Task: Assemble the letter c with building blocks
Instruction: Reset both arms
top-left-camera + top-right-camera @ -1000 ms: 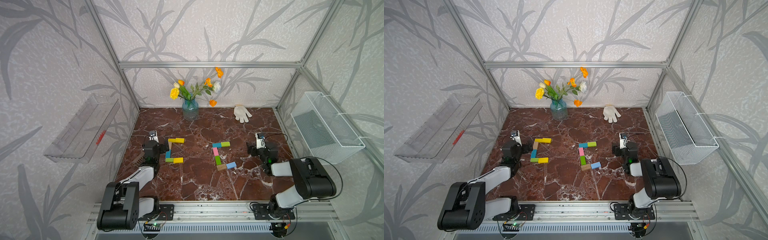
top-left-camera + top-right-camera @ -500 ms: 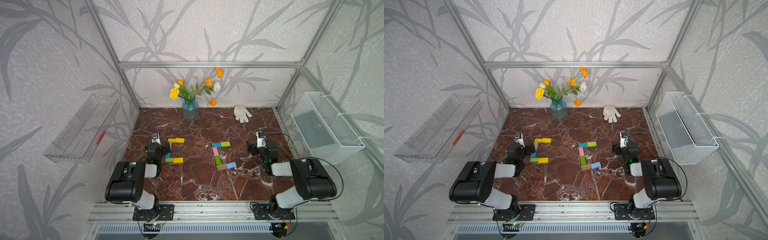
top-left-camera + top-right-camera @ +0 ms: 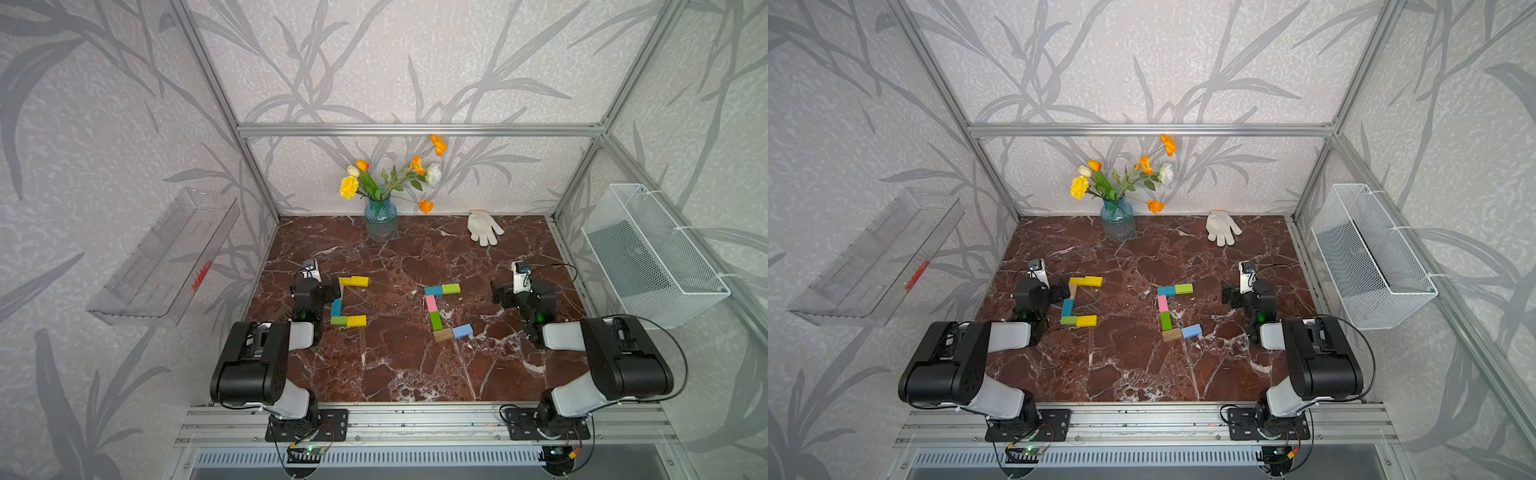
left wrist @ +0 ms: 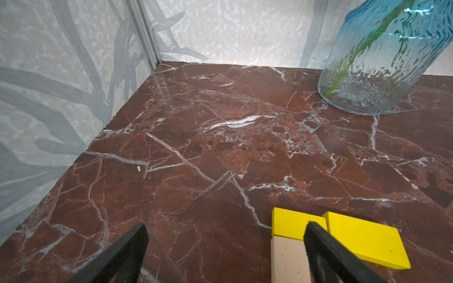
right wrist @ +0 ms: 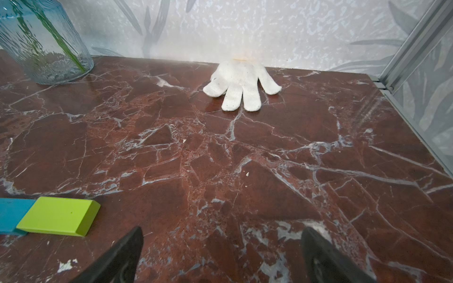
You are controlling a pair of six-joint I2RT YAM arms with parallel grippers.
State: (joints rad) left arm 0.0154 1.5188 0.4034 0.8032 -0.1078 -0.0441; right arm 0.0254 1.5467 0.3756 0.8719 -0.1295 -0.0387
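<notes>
Open bench [image 3: 399,365] across the near half, free lane between left blocks [image 3: 356,320] and right blocks [image 3: 435,321], left claw [image 4: 225,226] spread wide with one finger at the left blocks' corner, bare marble ahead of right claw [image 5: 221,230], vase [image 3: 380,220] and glove [image 3: 484,227] crowding the back wall.

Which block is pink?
The pink block, nearer the right gripper, between a teal block and a green block. No other is pink.

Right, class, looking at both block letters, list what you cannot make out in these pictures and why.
The tan block: left wrist view, cut off by the picture edge and partly behind the left gripper.
The teal block: right wrist view, cut off by the picture edge.
The red thing in the wall tray: both top views, too small to name.
</notes>
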